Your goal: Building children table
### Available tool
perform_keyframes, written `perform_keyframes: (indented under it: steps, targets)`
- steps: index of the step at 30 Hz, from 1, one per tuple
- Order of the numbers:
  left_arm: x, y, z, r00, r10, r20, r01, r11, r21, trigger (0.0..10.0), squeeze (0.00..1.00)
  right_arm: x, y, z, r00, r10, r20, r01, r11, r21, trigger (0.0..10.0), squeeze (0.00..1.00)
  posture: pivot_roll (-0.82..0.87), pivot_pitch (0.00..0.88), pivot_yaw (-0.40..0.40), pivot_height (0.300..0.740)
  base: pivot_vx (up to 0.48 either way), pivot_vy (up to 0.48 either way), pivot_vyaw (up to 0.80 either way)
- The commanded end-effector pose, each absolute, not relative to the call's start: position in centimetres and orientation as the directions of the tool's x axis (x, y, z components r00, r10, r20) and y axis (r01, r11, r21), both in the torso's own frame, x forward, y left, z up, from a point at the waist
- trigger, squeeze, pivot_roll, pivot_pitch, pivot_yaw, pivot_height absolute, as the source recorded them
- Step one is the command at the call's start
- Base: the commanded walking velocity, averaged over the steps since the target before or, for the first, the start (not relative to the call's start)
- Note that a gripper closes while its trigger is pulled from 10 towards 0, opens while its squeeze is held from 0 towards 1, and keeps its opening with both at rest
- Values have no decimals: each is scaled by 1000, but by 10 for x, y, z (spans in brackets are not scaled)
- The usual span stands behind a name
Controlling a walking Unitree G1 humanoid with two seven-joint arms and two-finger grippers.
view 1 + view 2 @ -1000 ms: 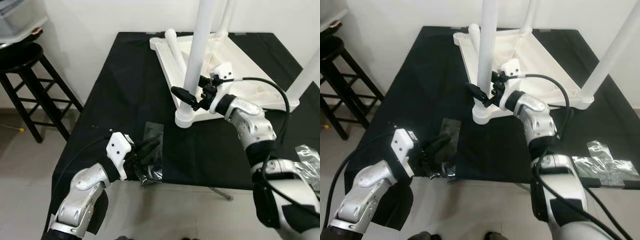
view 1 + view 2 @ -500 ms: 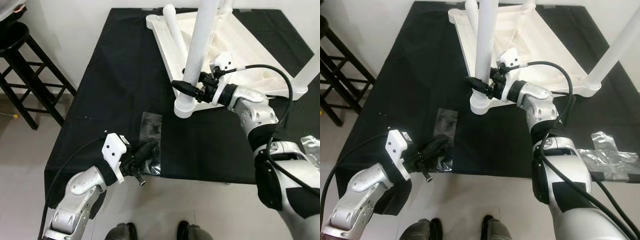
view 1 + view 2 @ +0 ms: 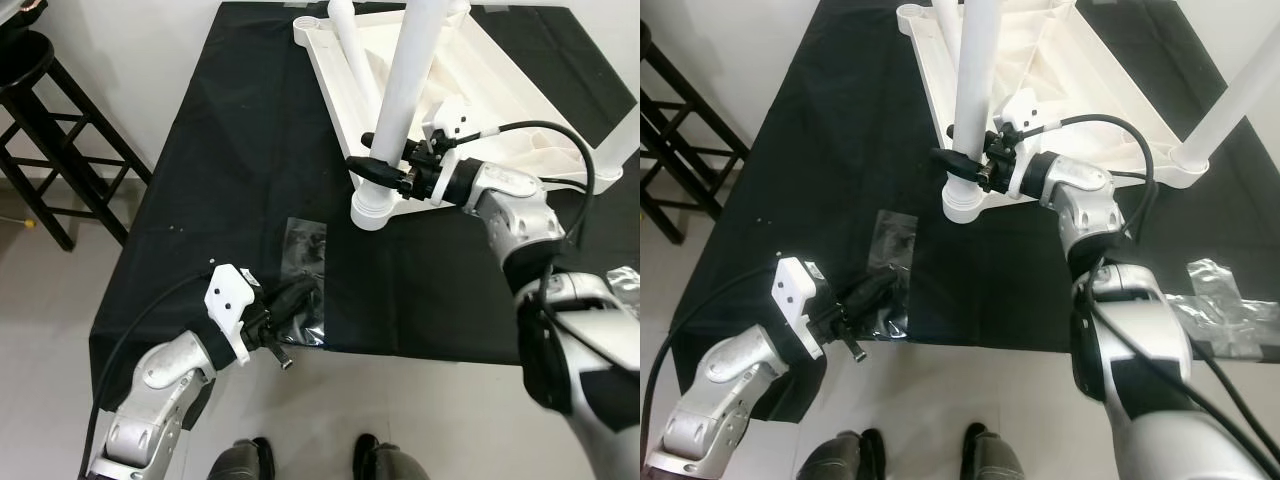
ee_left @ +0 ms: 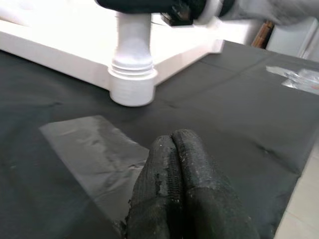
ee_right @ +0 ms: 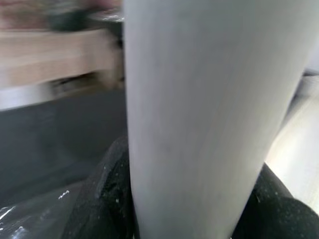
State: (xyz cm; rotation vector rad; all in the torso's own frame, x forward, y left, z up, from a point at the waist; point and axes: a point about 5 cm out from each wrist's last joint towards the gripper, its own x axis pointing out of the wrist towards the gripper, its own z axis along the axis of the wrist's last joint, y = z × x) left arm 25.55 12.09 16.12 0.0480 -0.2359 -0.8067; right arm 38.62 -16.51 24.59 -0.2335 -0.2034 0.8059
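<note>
From the head, an upturned white table [image 3: 500,90] lies on a black cloth [image 3: 220,170], and the right gripper [image 3: 385,172] clamps the table leg [image 3: 405,90] standing at the near corner, just above its socket [image 3: 372,208]. The left gripper [image 3: 295,300] rests, fingers pressed together, on a clear plastic bag [image 3: 303,262] near the cloth's front edge, well apart from that leg. A black stool [image 3: 50,130] stands on the pale floor [image 3: 60,300] beyond the cloth's left side, and crumpled plastic [image 3: 1230,300] lies to the right. The left wrist view shows the shut fingers [image 4: 182,184] over the bag, with the socket beyond. The right wrist view shows the leg [image 5: 209,109] close up between black fingers [image 5: 107,199].
</note>
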Motion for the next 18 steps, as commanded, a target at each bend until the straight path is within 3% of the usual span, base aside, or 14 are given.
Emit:
perform_keyframes:
  steps: [1,2,3,4,6,11,15,16,17,18]
  targets:
    - [255,123,157,674,-716,182,704,698,133,10000,0,378,-181,183,908,409,-89,-418,884,-210,0,0,65,241,-55,740,0,0,0]
    - [255,123,157,674,-716,182,704,698,133,10000,0,378,-181,183,908,409,-89,-418,884,-210,0,0,65,241,-55,740,0,0,0]
    - [257,123,157,673,-717,182,704,697,137,10000,0,341,-167,138,942,275,-190,-298,949,-106,0,0,72,233,-47,740,0,0,0]
    - [257,123,157,673,-717,182,704,697,137,10000,0,341,-167,138,942,275,-190,-298,949,-106,0,0,72,233,-47,740,0,0,0]
    - [261,122,155,666,-725,177,710,688,148,10000,0,288,-170,118,959,82,-273,-107,991,-75,0,0,23,200,-19,740,0,0,0]
    - [266,122,153,658,-732,177,720,681,133,10000,0,298,-194,152,984,16,-179,-41,990,-136,0,0,19,187,-24,740,0,0,0]
    - [268,121,153,649,-742,168,728,670,147,10000,0,297,-191,165,983,36,-177,-59,990,-125,0,0,25,181,-31,740,0,0,0]
    - [268,122,152,654,-738,168,723,675,148,10000,0,291,-182,166,975,82,-208,-110,986,-129,10000,0,27,186,-26,740,0,0,0]
    - [268,122,152,654,-738,168,723,675,148,10000,0,291,-182,166,975,82,-208,-110,986,-129,10000,0,27,186,-26,740,0,0,0]
    - [268,123,152,660,-732,169,717,681,149,10000,0,284,-170,167,966,126,-227,-154,982,-113,10000,902,27,185,-25,740,0,0,0]
